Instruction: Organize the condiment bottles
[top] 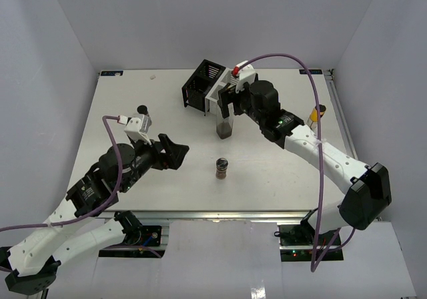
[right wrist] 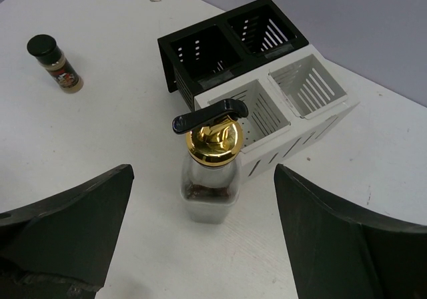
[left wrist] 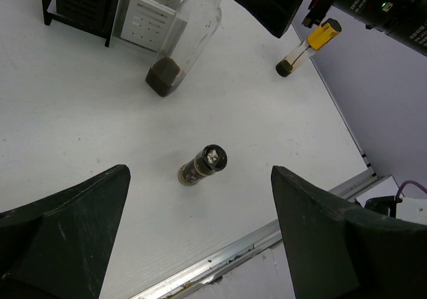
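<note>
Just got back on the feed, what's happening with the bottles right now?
Neither arm holds anything. The right gripper hangs open over the tall bottle, which stands beside the white rack. The left gripper, open, faces the small jar. A shaker and a yellow-capped bottle stand farther off. No bottle is racked yet.

both arms have white shells on the long links and black housings at the joints: the left arm (top: 80, 205) and the right arm (top: 327, 159). a purple cable (top: 319, 192) loops along each, ending in a red plug (top: 238, 70) beside a white camera block (top: 139, 125). the fingers (left wrist: 67, 225) are matte black wedges. a small green light (left wrist: 383, 6) and white lettering mark the right arm's black housing.
</note>
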